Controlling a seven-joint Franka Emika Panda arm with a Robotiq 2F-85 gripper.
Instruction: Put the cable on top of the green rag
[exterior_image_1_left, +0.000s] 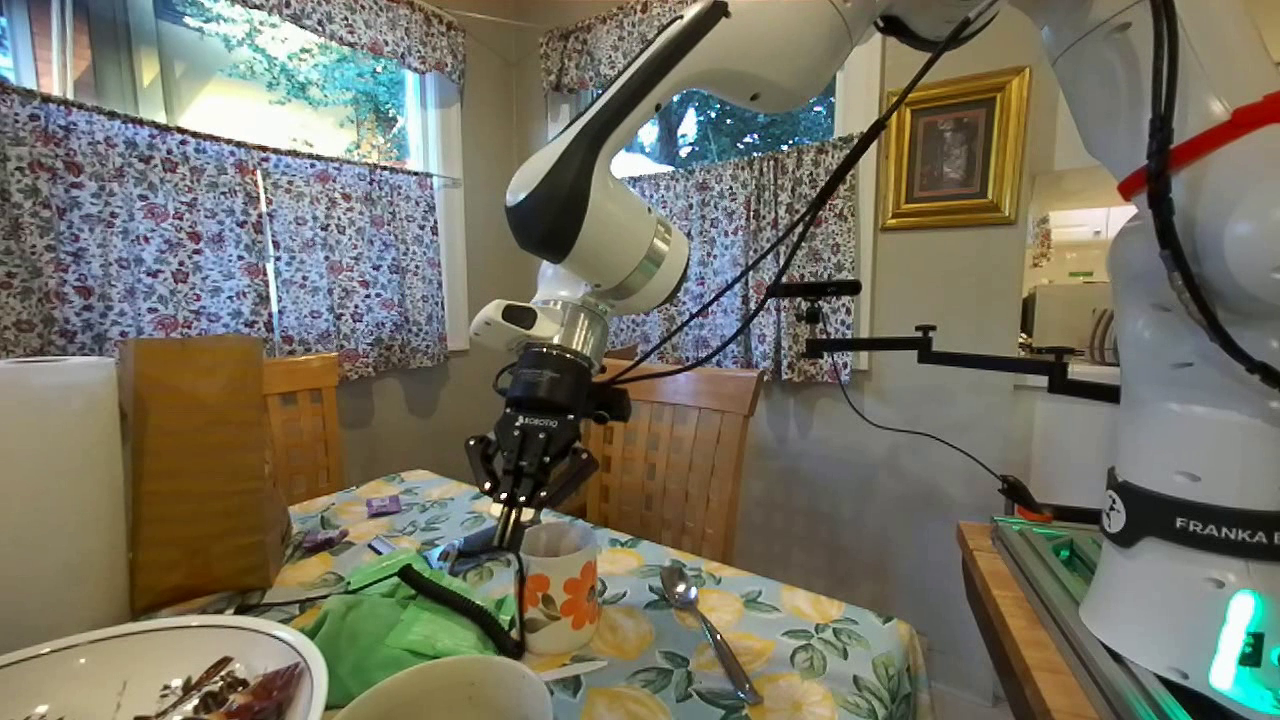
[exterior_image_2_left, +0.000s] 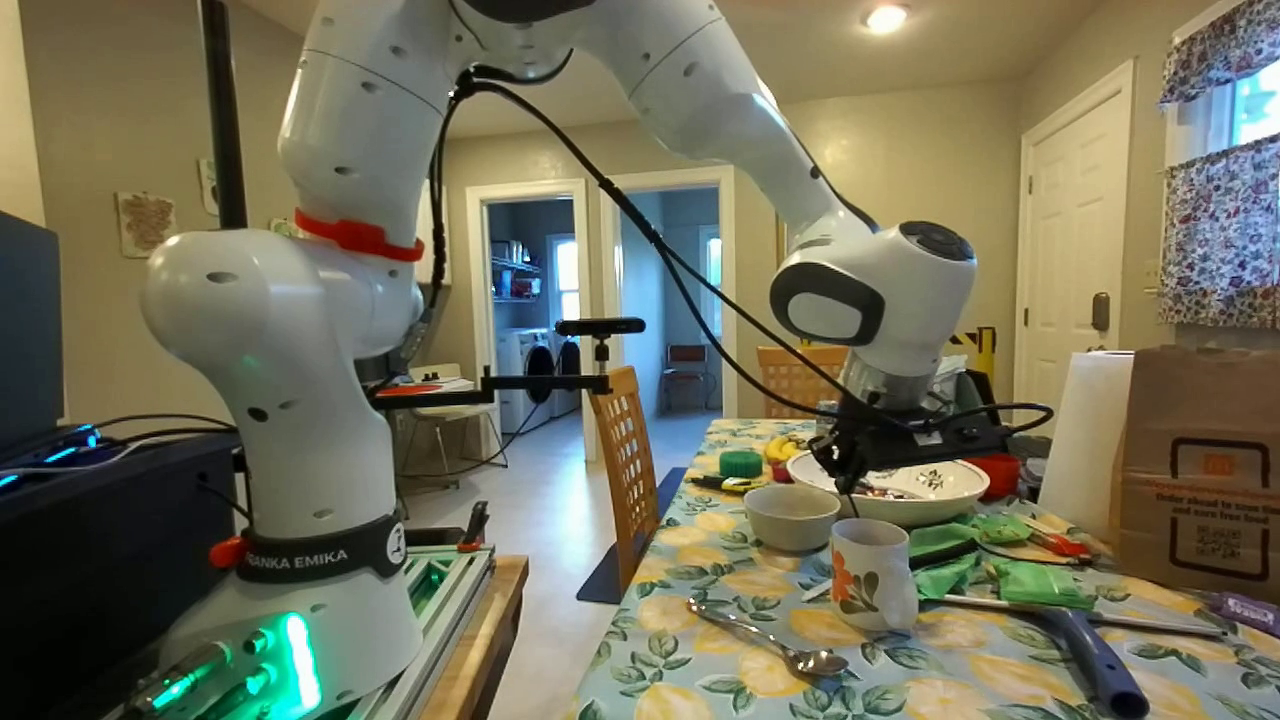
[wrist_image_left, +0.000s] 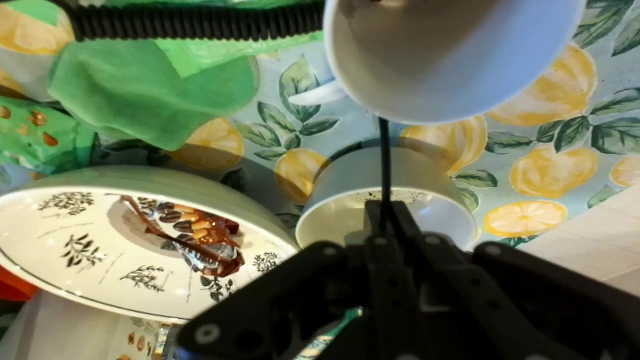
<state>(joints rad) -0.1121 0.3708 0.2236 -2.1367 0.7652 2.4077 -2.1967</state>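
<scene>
Your gripper (wrist_image_left: 387, 206) pinches the cable (wrist_image_left: 384, 155), whose thin part hangs close beside the mug (exterior_image_1_left: 562, 590); the coil (wrist_image_left: 200, 22) lies across the rag (wrist_image_left: 150, 95). Swing sideways this low and the cable could topple the mug.

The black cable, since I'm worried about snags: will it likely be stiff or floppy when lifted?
Probably floppy: the black cable bends upward beside the mug to the pincer. Its coiled stretch may spring and lengthen under a pull, judging by the tight ridges. Being so thin where gripped, it seems light.
</scene>
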